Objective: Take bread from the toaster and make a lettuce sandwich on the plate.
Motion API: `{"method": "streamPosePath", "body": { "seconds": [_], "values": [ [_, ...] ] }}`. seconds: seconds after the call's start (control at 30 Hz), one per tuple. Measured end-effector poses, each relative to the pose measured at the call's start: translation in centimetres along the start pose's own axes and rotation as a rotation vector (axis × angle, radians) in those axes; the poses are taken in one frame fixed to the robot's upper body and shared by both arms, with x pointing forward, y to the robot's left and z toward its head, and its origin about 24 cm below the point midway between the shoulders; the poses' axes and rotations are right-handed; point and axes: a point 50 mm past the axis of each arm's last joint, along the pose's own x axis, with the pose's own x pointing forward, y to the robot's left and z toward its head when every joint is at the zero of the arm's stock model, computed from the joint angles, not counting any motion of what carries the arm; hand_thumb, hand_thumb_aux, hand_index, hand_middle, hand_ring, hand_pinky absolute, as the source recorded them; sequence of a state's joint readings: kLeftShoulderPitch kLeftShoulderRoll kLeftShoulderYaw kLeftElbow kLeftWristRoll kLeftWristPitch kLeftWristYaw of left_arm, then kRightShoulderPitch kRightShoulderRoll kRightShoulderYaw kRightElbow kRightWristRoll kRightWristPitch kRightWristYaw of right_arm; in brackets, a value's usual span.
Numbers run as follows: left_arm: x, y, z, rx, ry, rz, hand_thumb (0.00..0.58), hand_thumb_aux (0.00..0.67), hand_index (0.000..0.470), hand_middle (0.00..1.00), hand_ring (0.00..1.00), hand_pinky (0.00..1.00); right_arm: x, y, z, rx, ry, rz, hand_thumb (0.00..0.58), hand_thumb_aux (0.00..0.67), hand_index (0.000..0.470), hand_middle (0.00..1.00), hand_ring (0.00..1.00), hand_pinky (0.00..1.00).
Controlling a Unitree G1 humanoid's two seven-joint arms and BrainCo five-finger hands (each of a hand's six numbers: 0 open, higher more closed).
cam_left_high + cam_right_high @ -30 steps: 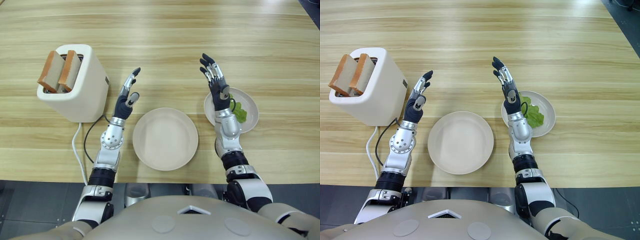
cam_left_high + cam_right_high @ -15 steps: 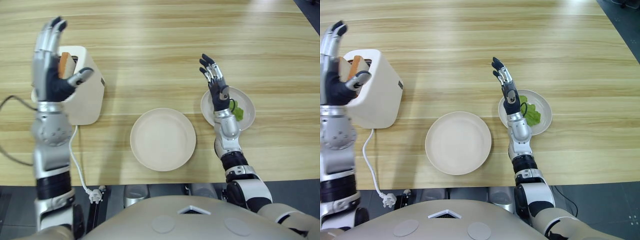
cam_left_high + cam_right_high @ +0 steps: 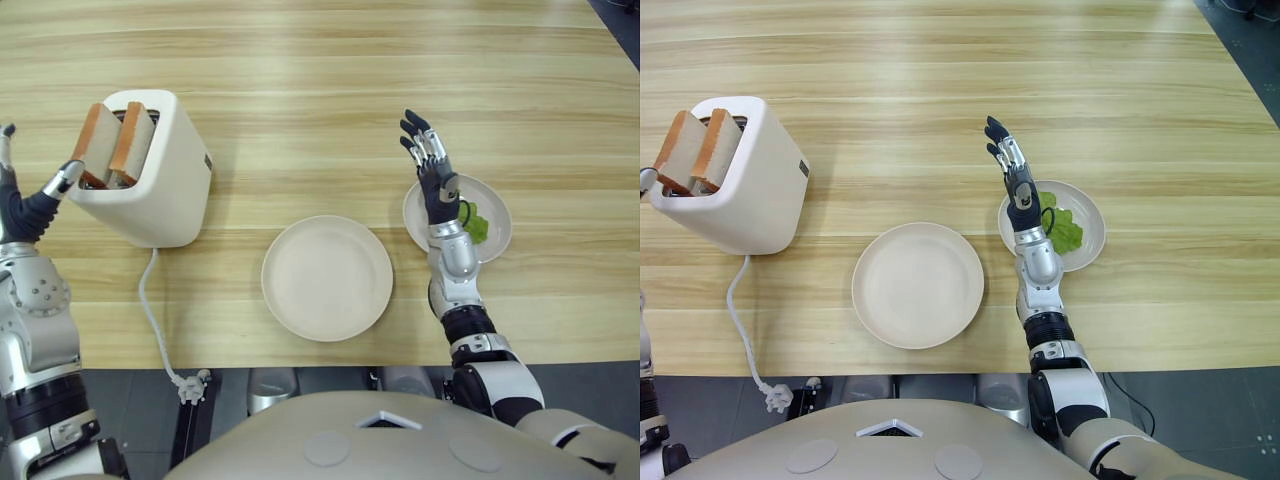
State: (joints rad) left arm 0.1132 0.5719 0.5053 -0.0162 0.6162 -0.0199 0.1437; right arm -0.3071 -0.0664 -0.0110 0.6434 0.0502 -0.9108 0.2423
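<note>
A white toaster (image 3: pixel 160 190) stands at the left of the wooden table with two slices of bread (image 3: pixel 113 145) sticking up from its slots. My left hand (image 3: pixel 28 205) is raised just left of the toaster, open, its thumb near the outer slice and holding nothing. An empty cream plate (image 3: pixel 326 277) lies in the middle near the front edge. To its right a smaller dish (image 3: pixel 494 202) holds green lettuce (image 3: pixel 477 224). My right hand (image 3: pixel 430 168) is held upright over that dish's left rim, fingers straight and open.
The toaster's white cord (image 3: pixel 155 320) runs down over the table's front edge to a loose plug (image 3: pixel 193 381). The wide far half of the table (image 3: pixel 330 70) is bare wood.
My left hand swung from beside the plate out to the toaster's left side, passing in front of the bread. The toaster and its cord stayed as they were. The right hand kept still.
</note>
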Motion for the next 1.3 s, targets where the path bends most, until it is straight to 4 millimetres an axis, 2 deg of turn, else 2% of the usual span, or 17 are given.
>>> {"method": "streamPosePath", "body": {
  "seconds": [0.23, 0.47, 0.77, 0.97, 1.17, 1.23, 1.27, 1.3],
  "values": [
    [1.3, -2.5, 0.8, -0.014, -0.027, -0.063, 0.000, 0.000, 0.000, 0.00, 0.00, 0.00, 0.1, 0.1, 0.0, -0.006, -0.001, 0.008, 0.000, 0.000, 0.000, 0.00, 0.00, 0.00],
    [2.7, -2.1, -0.2, 0.003, -0.006, -0.040, 0.000, 0.000, 0.000, 0.00, 0.00, 0.00, 0.1, 0.0, 0.0, -0.010, 0.001, 0.007, 0.000, 0.000, 0.000, 0.00, 0.00, 0.00],
    [2.9, -1.7, -0.8, -0.003, 0.012, -0.020, 0.005, 0.003, 0.002, 0.00, 0.00, 0.00, 0.1, -0.1, 0.0, -0.012, 0.001, 0.006, 0.000, 0.000, 0.000, 0.00, 0.00, 0.00],
    [2.5, -2.8, -0.2, 0.003, -0.016, -0.069, 0.000, 0.000, 0.000, 0.00, 0.00, 0.00, 0.1, -0.1, 0.0, -0.012, 0.002, 0.006, 0.000, 0.000, 0.000, 0.00, 0.00, 0.00],
    [2.3, -2.9, 0.7, 0.007, -0.047, -0.088, 0.009, 0.005, 0.004, 0.00, 0.00, 0.00, 0.0, -0.1, -0.1, -0.010, 0.009, 0.006, 0.000, 0.000, 0.000, 0.00, 0.00, 0.00],
    [2.3, -3.0, 0.8, 0.009, -0.048, -0.100, 0.187, 0.118, 0.081, 0.00, 0.00, 0.00, 0.0, -0.1, -0.1, -0.010, 0.008, 0.006, 0.000, 0.000, 0.000, 0.00, 0.00, 0.00],
    [2.2, -3.3, 0.9, 0.007, -0.052, -0.112, 0.187, 0.118, 0.081, 0.00, 0.00, 0.00, 0.0, -0.1, -0.1, -0.010, 0.008, 0.006, 0.000, 0.000, 0.000, 0.00, 0.00, 0.00],
    [2.2, -3.4, 0.9, -0.001, -0.053, -0.118, 0.516, 0.447, 0.307, 0.00, 0.00, 0.00, 0.1, -0.1, -0.1, -0.010, 0.007, 0.007, 0.000, 0.000, 0.000, 0.00, 0.00, 0.00]
  ]
}}
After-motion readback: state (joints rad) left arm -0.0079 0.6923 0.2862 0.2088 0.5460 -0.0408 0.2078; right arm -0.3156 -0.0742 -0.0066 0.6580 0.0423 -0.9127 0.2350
